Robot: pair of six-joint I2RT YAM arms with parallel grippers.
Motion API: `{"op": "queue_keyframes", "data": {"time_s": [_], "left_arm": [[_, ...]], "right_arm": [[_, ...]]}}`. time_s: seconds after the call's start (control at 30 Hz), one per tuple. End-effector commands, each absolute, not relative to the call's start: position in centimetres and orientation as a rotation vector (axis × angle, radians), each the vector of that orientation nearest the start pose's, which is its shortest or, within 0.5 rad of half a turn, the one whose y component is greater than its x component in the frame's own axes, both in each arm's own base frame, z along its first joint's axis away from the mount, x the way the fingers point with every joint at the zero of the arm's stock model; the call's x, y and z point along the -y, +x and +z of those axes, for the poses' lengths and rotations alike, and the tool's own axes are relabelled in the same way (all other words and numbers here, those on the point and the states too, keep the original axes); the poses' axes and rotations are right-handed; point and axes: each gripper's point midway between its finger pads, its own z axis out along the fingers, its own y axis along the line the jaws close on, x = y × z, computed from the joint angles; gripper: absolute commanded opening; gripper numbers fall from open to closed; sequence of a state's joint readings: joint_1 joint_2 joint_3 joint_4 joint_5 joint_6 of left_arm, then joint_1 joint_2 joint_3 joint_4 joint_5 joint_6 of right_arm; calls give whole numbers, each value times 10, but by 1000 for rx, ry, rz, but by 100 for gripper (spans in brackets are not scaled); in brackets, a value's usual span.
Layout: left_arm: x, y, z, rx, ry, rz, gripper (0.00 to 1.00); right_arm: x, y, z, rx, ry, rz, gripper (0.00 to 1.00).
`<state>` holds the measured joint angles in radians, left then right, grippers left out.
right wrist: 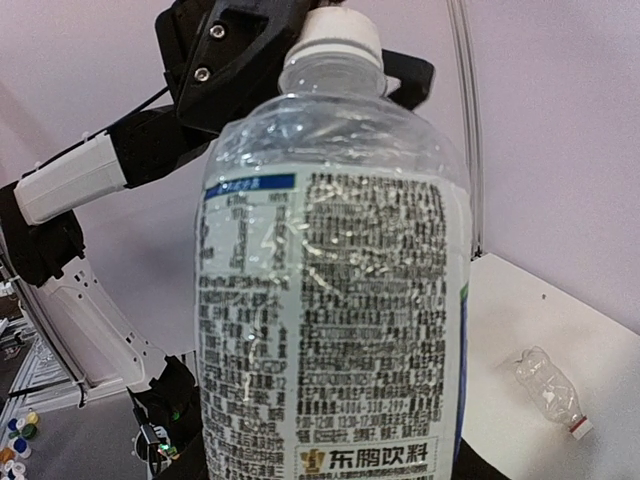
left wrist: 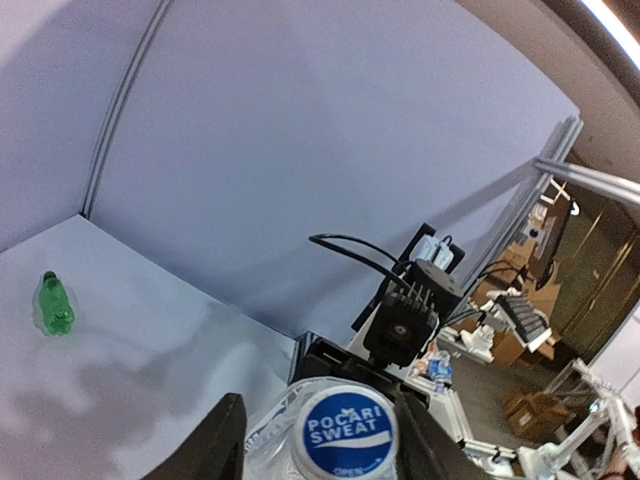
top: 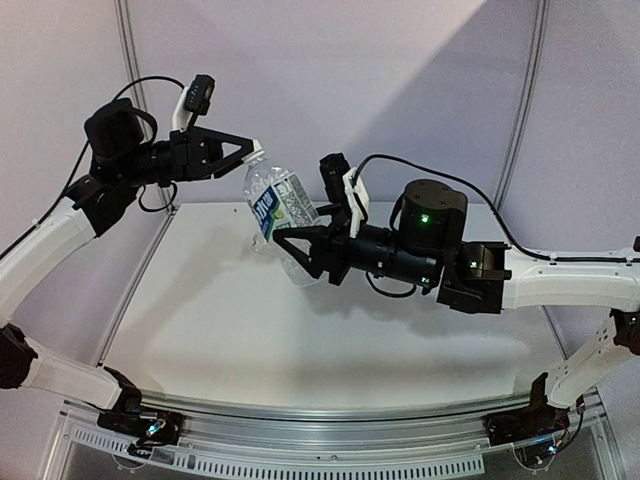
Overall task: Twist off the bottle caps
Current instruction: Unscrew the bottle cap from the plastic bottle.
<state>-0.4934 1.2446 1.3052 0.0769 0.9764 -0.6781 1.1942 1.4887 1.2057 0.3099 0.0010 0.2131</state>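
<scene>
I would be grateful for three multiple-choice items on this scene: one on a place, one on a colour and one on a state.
1. Where is the unlabelled clear bottle? A. lying on the table B. standing upright C. held in the air
2. What colour is the distant bottle in the left wrist view? A. red B. green C. black
3. The labelled bottle has its cap: A. lying loose B. on the neck C. missing
Answers: 1 A, it lies sideways on the white table; 2 B, plainly green; 3 B, the white cap tops the neck at the left gripper.
</scene>
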Motion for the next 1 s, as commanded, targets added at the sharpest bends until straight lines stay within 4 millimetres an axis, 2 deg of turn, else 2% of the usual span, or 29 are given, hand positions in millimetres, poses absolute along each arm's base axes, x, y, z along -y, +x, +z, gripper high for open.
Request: {"op": "queue_keyframes", "data": {"time_s": [0.0,0.1,0.23,0.3,0.43,0.53,0.67,0.8,0.97], "left_arm": [[295,240,451,-1578,757,-1597,42],[297,241,451,-1589,756,-1600,29],[300,247,445,-1631,736,-1593,24],[303,256,434,-1711,686,-1571,22],[307,279,414,-1909,536,-1491,18],[311,293,400,-2057,402,-1402,17],[310,306,376,-2243,170,-1357,18],[316,304,378,-2262,111,-1376,24],[314,303,384,-2261,104,-1358,29]], "right_arm": [[-465,183,384,-1441,-787,1127,0],[-466,184,383,-1442,-789,1123,0],[-465,188,387,-1438,-774,1099,0],[-463,200,387,-1456,-732,1027,0],[-460,233,371,-1550,-683,790,0],[-453,254,362,-1589,-650,560,0],[-455,259,353,-1546,-742,299,0],[-459,258,348,-1527,-767,225,0],[-460,257,348,-1525,-752,249,0]]}}
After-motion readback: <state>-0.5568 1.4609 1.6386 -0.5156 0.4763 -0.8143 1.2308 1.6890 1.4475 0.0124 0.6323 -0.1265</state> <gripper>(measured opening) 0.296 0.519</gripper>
